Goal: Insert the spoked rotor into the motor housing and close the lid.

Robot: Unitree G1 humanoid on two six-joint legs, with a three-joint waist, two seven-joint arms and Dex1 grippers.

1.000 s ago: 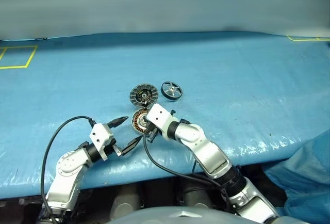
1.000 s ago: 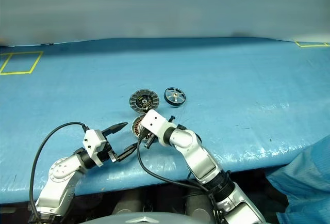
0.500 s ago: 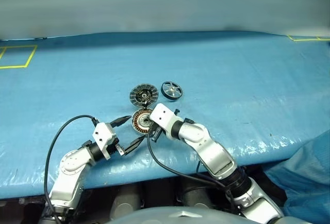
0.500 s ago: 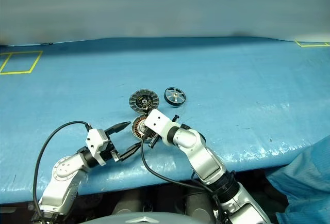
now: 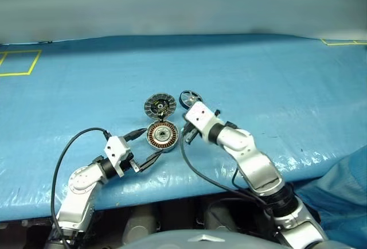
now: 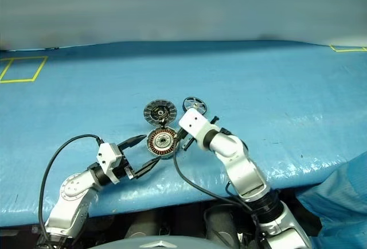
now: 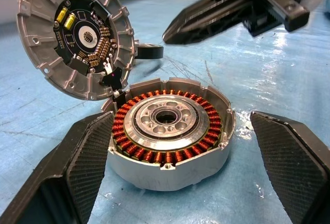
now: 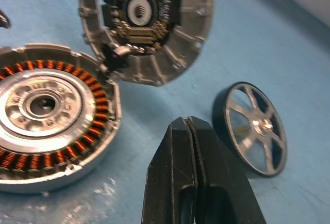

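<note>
Left wrist view shows the left gripper spread wide on both sides of the round silver motor housing with copper windings. Beside it, the right gripper is closed, empty, between housing and dark spoked rotor; grey ribbed lid lies behind.

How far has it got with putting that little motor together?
Early. The lid is propped open and the motor housing sits bare between the left gripper's open jaws. The spoked rotor lies untouched beside the shut, empty right gripper. Inserting and closing remain.
</note>
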